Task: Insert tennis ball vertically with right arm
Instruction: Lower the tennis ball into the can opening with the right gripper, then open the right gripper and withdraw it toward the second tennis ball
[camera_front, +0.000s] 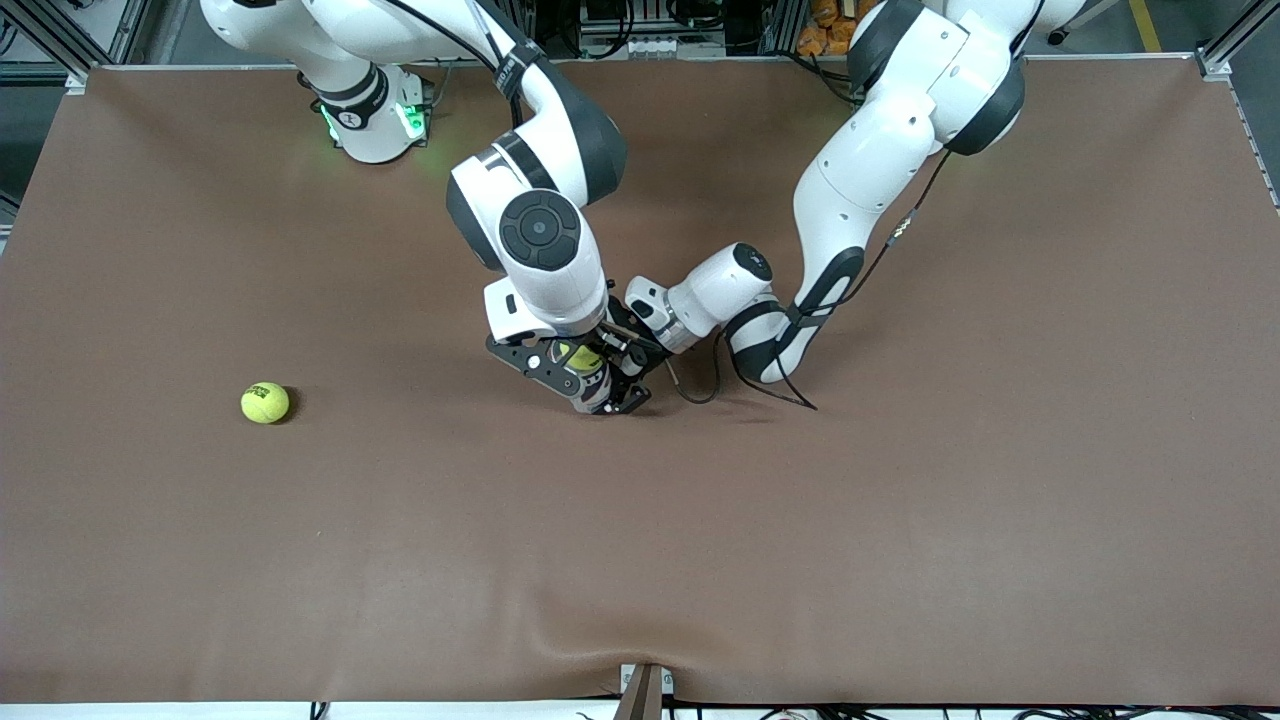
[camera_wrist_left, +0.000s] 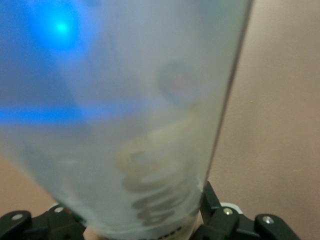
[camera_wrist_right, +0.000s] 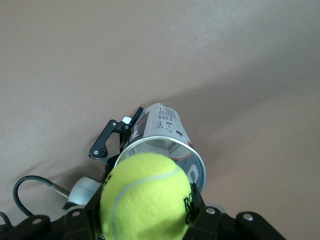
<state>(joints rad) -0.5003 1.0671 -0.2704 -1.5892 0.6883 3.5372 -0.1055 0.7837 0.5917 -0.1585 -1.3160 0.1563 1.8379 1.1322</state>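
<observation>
Yellow tennis ball (camera_wrist_right: 147, 197), pinched by right fingers (camera_wrist_right: 202, 212), hangs over the can (camera_wrist_right: 162, 135) rim; left fingers (camera_wrist_left: 212, 207) clamp the can.

A: What do the arms look like?
B: The right arm (camera_front: 530, 215) is glossy white with dark grey joints, a round black cap, and a green light at its base.
A: The other?
B: The left arm (camera_front: 860, 170) looks the same, a black cable along it.

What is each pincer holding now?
Left pincer: closed on the can.
Right pincer: closed on a ball, over the can.
</observation>
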